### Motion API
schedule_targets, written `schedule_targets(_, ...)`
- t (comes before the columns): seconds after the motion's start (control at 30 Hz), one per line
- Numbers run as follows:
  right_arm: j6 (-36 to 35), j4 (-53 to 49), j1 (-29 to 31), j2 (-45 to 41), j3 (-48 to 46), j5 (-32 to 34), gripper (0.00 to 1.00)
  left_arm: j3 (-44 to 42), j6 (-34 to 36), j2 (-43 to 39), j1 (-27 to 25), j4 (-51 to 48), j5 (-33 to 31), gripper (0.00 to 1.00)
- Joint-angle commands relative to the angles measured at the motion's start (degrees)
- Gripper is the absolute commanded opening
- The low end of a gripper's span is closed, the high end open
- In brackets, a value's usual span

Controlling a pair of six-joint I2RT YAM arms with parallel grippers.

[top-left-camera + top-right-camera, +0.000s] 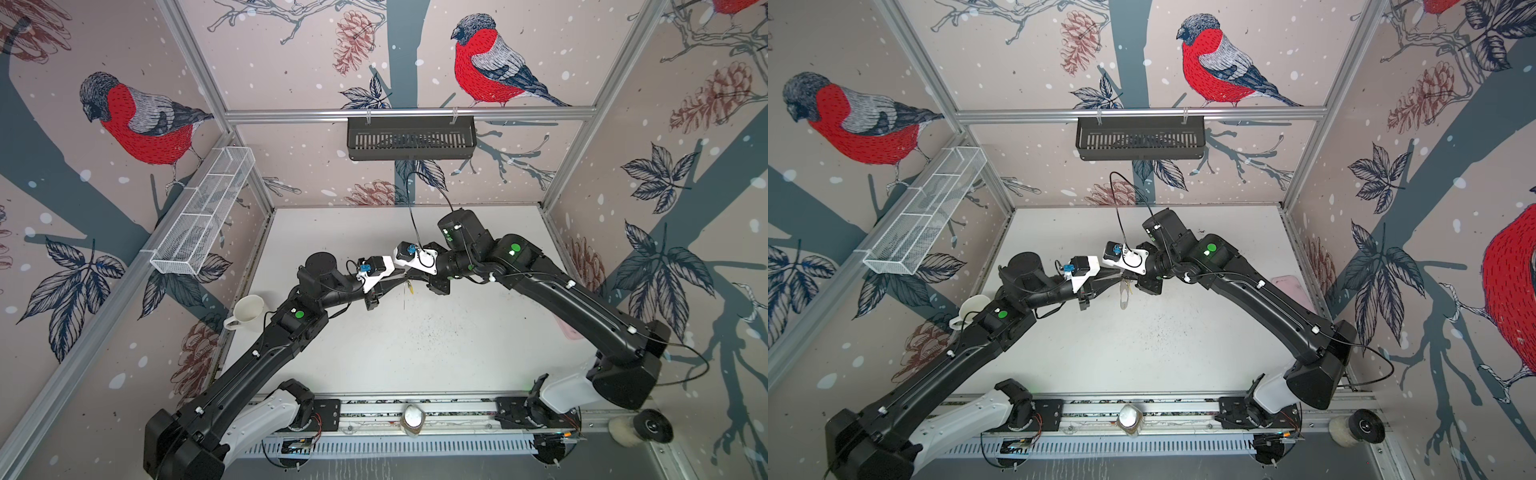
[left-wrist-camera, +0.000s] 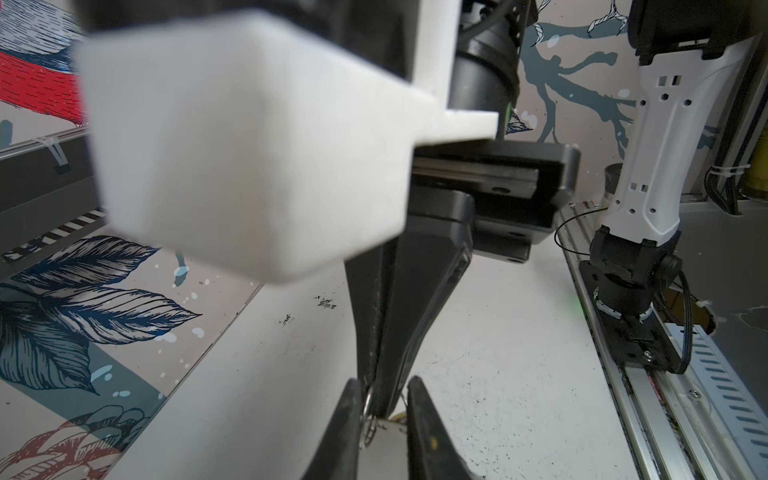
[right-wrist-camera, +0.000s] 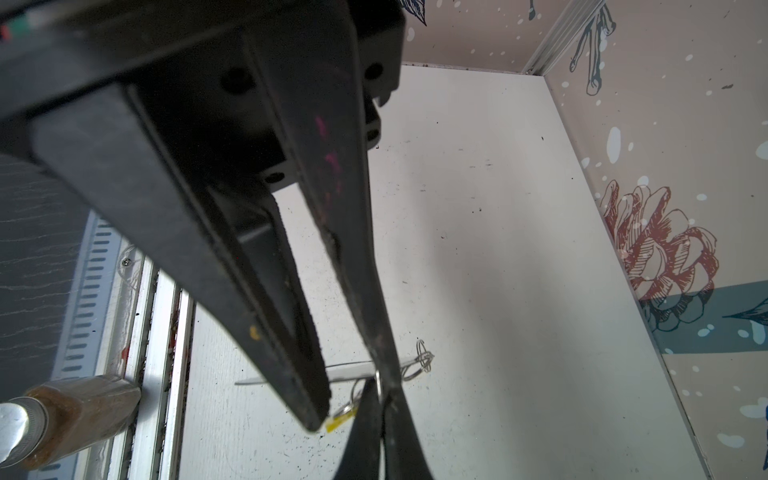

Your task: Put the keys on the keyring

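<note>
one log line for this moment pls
left gripper: jaws apart around right gripper tip | right gripper: shut at small metal ring | yellow oval plastic tag: beside the tips

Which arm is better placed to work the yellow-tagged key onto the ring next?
Probably left: the left end effector stands open, straddling the small metal ring beside the key's yellow tag. The right end effector is shut on that ring, holding it up.
</note>
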Motion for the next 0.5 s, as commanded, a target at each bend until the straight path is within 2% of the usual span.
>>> schedule_targets(0.0, -0.3, 2.2, 0.1, -0.7, -0.2, -1.6, 0.0, 0.7, 0.2, 0.6, -0.1, 1.6, 2.4, 0.16)
schedule_targets(0.47, -0.8, 3.4, 0.1, -2.1, -0.8, -4.1, 0.0, 1.0, 0.5, 1.3, -0.1, 0.5, 3.4, 0.1)
